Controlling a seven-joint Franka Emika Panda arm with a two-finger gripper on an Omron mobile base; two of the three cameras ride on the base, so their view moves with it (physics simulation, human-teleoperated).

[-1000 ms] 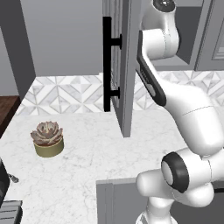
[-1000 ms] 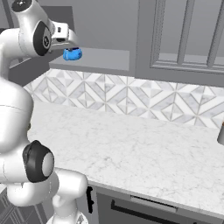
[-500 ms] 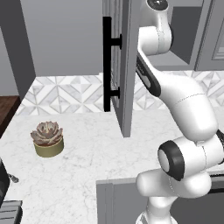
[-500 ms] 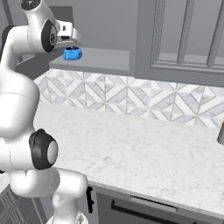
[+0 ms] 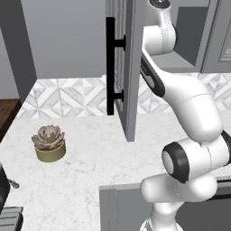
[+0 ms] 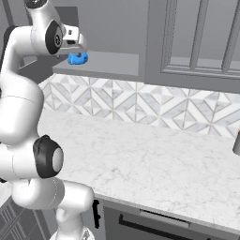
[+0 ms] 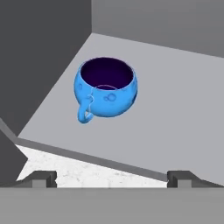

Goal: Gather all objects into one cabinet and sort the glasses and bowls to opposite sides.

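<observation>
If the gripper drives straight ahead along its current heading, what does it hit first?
Most likely the blue cup, which sits on the grey cabinet shelf just left of centre ahead of the open gripper. Depth is unclear; slightly off, it meets the shelf floor.

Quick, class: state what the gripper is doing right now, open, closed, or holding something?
Gripper: open, holding nothing; the blue cup sits free on the grey cabinet shelf ahead of its fingertips.

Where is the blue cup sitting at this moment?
The blue cup sits on the grey cabinet shelf, near its left wall and front edge. In the right base view it is upper left, just under the gripper, whose open fingertips stand clear of it.
</observation>
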